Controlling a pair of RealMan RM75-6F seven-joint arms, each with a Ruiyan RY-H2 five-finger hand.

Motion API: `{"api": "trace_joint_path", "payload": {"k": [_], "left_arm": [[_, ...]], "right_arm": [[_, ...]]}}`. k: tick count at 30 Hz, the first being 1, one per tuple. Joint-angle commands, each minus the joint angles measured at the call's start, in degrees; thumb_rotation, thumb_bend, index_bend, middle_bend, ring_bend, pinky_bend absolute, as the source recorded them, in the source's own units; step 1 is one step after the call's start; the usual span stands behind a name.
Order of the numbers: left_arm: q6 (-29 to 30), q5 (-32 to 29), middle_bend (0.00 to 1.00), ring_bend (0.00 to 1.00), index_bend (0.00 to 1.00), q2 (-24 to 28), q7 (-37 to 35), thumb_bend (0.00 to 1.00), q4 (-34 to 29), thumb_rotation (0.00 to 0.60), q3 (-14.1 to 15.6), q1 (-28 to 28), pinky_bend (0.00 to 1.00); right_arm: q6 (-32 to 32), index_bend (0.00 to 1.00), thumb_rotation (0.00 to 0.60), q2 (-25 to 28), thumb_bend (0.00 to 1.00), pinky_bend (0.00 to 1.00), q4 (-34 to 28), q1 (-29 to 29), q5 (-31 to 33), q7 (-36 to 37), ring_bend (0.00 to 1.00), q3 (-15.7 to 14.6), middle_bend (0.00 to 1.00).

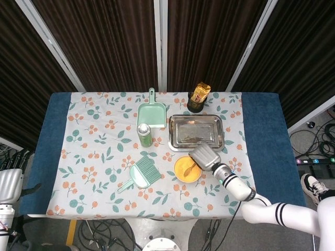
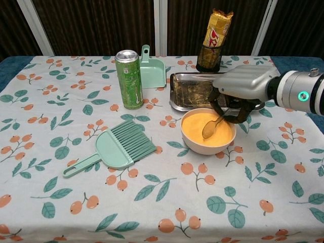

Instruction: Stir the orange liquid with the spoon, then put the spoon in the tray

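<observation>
Silver-grey, the right hand (image 2: 242, 91) hovers over the bowl's (image 2: 207, 147) far right rim, back up, dark fingers (image 2: 230, 109) curled down and clamped on the spoon (image 2: 210, 127). The spoon slants down-left, its scoop dipped in the orange liquid (image 2: 197, 134). The forearm reaches in from the right, above the table (image 2: 152, 202). Just behind sits the tray (image 2: 190, 93). The left hand (image 1: 9, 178) hangs off the table's left edge; its fingers are open.

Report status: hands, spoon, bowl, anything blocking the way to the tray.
Right hand holds the metal spoon, tip in the pink bowl of orange liquid. Left hand idle off the table's edge. Steel tray just behind the bowl, path unobstructed.
</observation>
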Motion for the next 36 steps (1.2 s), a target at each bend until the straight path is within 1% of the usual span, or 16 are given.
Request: {"api": "trace_joint_path", "payload": {"k": [1,3,6,12,19,26,30,36], "left_arm": [[-0.01,-0.03,0.16,0.12,0.16,-0.07,-0.19,0.00,0.16,0.600,0.01,0.07,0.18],[0.06,0.04,0.16,0.12,0.16,-0.14,-0.29,0.00,0.29,0.600,0.00,0.10,0.18],[0.10,0.14,0.16,0.12,0.16,-0.17,-0.30,0.00,0.36,0.600,-0.02,0.09,0.18],[0.19,0.23,0.16,0.12,0.16,-0.08,-0.03,0.00,0.12,0.600,-0.15,0.04,0.18],[-0.02,0.10,0.16,0.12,0.16,-0.03,0.25,0.00,-0.10,0.600,-0.20,-0.02,0.18],[-0.20,-0.18,0.16,0.12,0.16,-0.06,0.32,0.00,-0.11,0.600,-0.16,0.07,0.18],[-0.22,-0.24,0.16,0.12,0.16,-0.10,0.23,0.00,-0.03,0.600,-0.15,0.14,0.18],[-0.17,-0.23,0.16,0.12,0.16,-0.23,-0.07,0.00,0.24,0.600,-0.18,0.21,0.18]], "right_arm": [[0.61,0.41,0.600,-0.51,0.29,1.00,0.07,0.52,0.73,-0.52,1.00,-0.73,0.97],[1.31,0.37,0.600,-0.40,0.25,1.00,-0.22,0.58,0.51,-0.36,1.00,-1.01,0.97],[2.51,0.36,0.600,0.00,0.22,1.00,-0.85,0.37,-0.54,0.87,1.00,-1.19,0.97],[4.72,0.36,0.600,1.25,0.22,1.00,-2.01,-0.21,-3.65,3.85,1.00,-1.49,0.97],[4.81,0.36,0.600,1.21,0.22,1.00,-1.14,0.07,-5.18,4.89,1.00,-2.35,0.97],[4.72,0.40,0.600,0.07,0.23,1.00,0.36,0.45,-5.41,4.60,1.00,-3.06,0.97],[5.00,0.43,0.600,-0.22,0.28,1.00,0.65,0.50,-5.71,4.90,1.00,-3.20,0.97],[5.16,0.46,0.600,-0.30,0.30,1.00,0.52,0.61,-5.67,4.72,1.00,-3.45,0.97]]}}
